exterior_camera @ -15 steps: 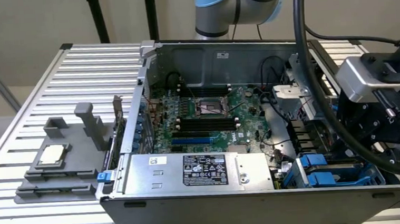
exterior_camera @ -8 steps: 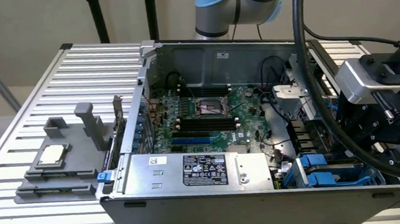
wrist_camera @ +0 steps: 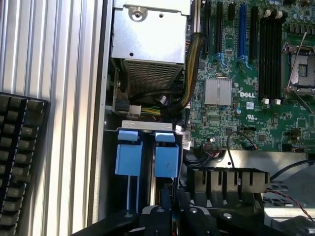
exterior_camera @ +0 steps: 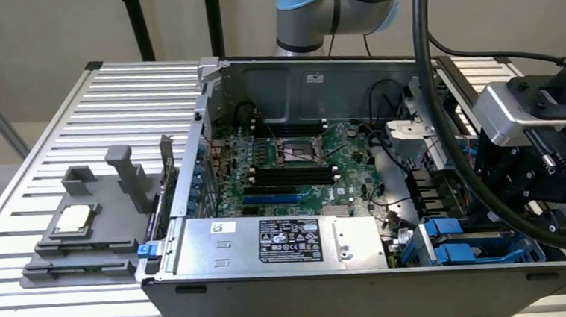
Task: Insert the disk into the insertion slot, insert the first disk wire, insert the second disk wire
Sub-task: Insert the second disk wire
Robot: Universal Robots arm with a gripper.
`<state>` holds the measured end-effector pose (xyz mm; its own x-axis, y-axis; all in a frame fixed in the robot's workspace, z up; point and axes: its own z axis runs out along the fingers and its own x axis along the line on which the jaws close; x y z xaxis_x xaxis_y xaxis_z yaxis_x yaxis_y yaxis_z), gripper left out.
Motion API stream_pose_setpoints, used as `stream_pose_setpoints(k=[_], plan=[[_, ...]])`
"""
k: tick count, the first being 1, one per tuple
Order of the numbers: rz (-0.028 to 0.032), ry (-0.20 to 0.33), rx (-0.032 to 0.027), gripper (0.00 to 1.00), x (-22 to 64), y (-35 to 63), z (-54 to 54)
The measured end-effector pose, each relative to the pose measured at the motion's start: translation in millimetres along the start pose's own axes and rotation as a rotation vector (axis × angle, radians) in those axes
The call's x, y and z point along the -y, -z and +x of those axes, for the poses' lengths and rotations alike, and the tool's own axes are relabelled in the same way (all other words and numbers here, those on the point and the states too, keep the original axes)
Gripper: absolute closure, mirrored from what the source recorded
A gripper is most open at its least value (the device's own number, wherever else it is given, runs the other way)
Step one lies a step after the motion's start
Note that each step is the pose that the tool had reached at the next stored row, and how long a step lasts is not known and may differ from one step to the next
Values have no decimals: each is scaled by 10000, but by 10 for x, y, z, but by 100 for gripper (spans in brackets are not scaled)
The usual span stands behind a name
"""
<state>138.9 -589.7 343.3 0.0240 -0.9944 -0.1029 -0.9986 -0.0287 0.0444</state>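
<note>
Inside the open PC case (exterior_camera: 371,272), at the exterior view's lower right corner, the insertion slot (exterior_camera: 459,243) shows 2 blue rails. The gripper (exterior_camera: 524,179) hangs over that corner, black cables looping past it. Wrist view: gripper (wrist_camera: 172,209) sits just above the insertion slot (wrist_camera: 147,152), 2 blue tabs side by side under a metal bracket. The fingers are nearly closed; cannot tell whether they hold anything. Disk cannot be made out as separate from the blue parts. Power supply (exterior_camera: 279,241) lies beside the slot, motherboard (exterior_camera: 294,165) behind it. Grey fixture (exterior_camera: 93,224) stands on the slatted tabletop (exterior_camera: 51,130), at the exterior view's left.
</note>
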Motion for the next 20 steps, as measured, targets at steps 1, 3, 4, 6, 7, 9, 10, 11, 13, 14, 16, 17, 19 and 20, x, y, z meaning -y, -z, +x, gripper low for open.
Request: stream_pose_setpoints(k=[1, 3, 4, 6, 7, 9, 10, 11, 13, 14, 16, 17, 19, 20], plan=[[0, 0, 1, 84, 0, 0, -2], [1, 0, 1, 84, 0, -2, -2], [0, 0, 0, 84, 0, -2, -2], [0, 0, -1, 84, 0, -5, -1], [0, 0, -1, 84, 0, -8, -1], [0, -1, 0, 84, 0, -12, 0], [0, 0, 0, 84, 1, -13, 0], [0, 0, 0, 84, 0, -13, 0], [1, 0, 10, 84, 1, -17, 0], [1, 0, 7, 84, 1, -17, 0], [0, -1, 6, 84, 1, -16, 0], [0, -1, 3, 84, 1, -15, 0], [0, 0, 1, 84, 3, -14, 0], [0, 0, -1, 84, 3, -14, 0]])
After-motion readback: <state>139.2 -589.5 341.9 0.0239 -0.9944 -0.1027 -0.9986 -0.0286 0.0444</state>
